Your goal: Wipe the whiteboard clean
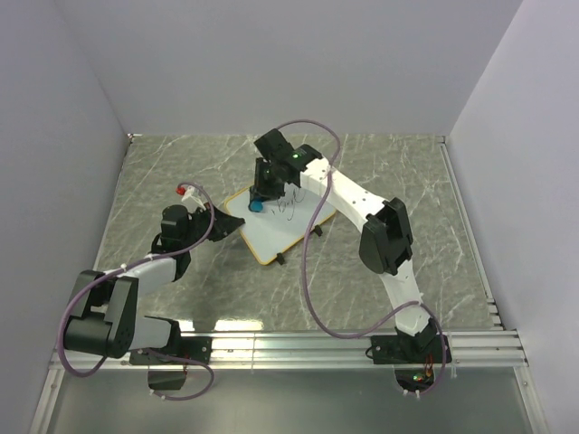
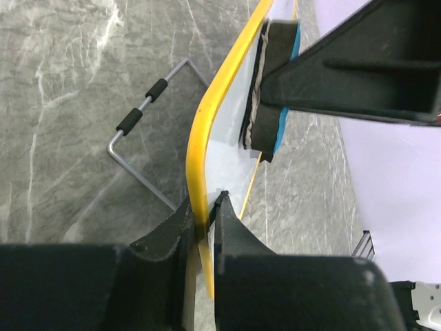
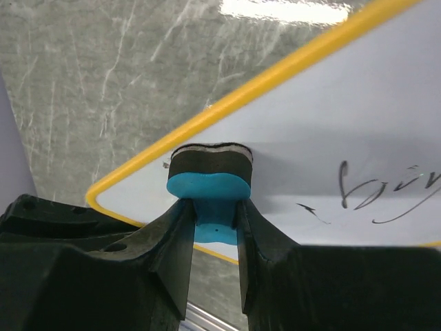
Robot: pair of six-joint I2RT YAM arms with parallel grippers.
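The whiteboard (image 1: 288,228) has a yellow-tan frame and stands tilted on the marble table. My left gripper (image 1: 228,226) is shut on its left edge; in the left wrist view the fingers pinch the frame (image 2: 196,138) at the gripper (image 2: 207,210). My right gripper (image 1: 262,197) is shut on a blue eraser block (image 1: 256,206). In the right wrist view the gripper (image 3: 212,207) presses the eraser (image 3: 209,181) with its dark felt against the board (image 3: 344,103) near its corner. Black handwriting (image 3: 375,193) shows to the right of the eraser.
A small red-and-white piece sits on my left arm's wrist, by the cable. The board's grey wire stand with black sleeves (image 2: 140,114) juts out behind it. White walls close the table on three sides; an aluminium rail (image 1: 298,348) runs along the near edge.
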